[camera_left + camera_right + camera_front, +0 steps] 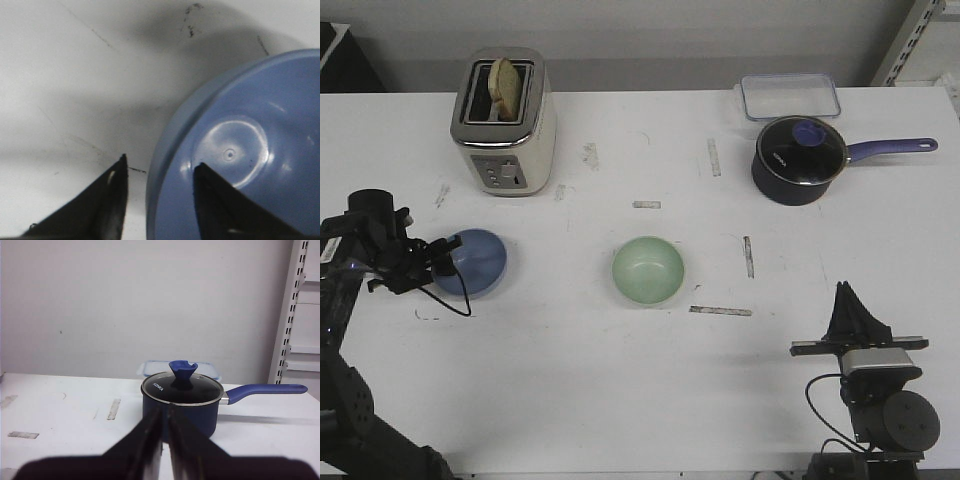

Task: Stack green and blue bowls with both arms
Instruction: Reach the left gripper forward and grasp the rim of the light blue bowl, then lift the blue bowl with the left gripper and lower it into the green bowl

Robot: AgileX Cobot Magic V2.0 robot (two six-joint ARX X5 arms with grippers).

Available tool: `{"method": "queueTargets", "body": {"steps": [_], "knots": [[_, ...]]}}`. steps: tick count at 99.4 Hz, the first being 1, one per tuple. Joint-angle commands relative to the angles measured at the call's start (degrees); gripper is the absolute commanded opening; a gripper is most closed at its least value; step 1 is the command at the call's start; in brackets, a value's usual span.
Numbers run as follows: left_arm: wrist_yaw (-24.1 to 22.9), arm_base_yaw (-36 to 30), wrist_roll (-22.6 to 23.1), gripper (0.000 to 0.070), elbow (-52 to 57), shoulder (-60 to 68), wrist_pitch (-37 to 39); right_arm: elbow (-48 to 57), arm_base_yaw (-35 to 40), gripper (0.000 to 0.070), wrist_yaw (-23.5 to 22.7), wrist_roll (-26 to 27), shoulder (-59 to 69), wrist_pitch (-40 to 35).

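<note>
The light blue bowl [472, 262] sits upright on the white table at the left. The pale green bowl [648, 270] sits upright near the table's middle, apart from it. My left gripper [448, 255] is open at the blue bowl's left rim. In the left wrist view [161, 162] one finger is outside the rim and the other is inside the blue bowl [250, 150], with gaps showing on both sides. My right gripper [844, 290] is shut and empty near the front right edge, far from both bowls; it also shows in the right wrist view [163, 409].
A cream toaster [505, 120] with a slice of toast stands at the back left. A dark navy saucepan [800, 160] with a glass lid stands at the back right, in front of a clear container [790, 97]. Tape marks dot the table.
</note>
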Motion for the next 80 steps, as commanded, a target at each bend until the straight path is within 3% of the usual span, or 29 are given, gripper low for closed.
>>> {"method": "queueTargets", "body": {"steps": [1, 8, 28, 41, 55, 80], "knots": [[-0.07, -0.02, 0.9, 0.0057, 1.27, 0.98, 0.17, 0.26, 0.13, 0.0013, -0.02, -0.04, -0.11, 0.61], [-0.07, 0.0, 0.7, 0.0, 1.27, 0.87, 1.2, 0.26, 0.13, 0.0013, -0.02, -0.04, -0.11, 0.61], [0.81, -0.44, -2.4, 0.0001, 2.03, -2.8, 0.98, 0.26, 0.13, 0.0013, -0.02, -0.04, -0.11, 0.61], [3.56, -2.19, -3.85, 0.0001, 4.9, -4.35, -2.97, 0.26, 0.13, 0.0013, -0.02, -0.04, -0.11, 0.61], [4.28, -8.17, -4.5, 0.0001, 9.7, -4.33, -6.32, 0.26, 0.13, 0.0013, -0.02, -0.04, -0.11, 0.61], [4.26, -23.69, -14.69, 0.0001, 12.81, -3.32, 0.17, 0.26, 0.13, 0.0013, -0.02, -0.04, -0.11, 0.61]]}}
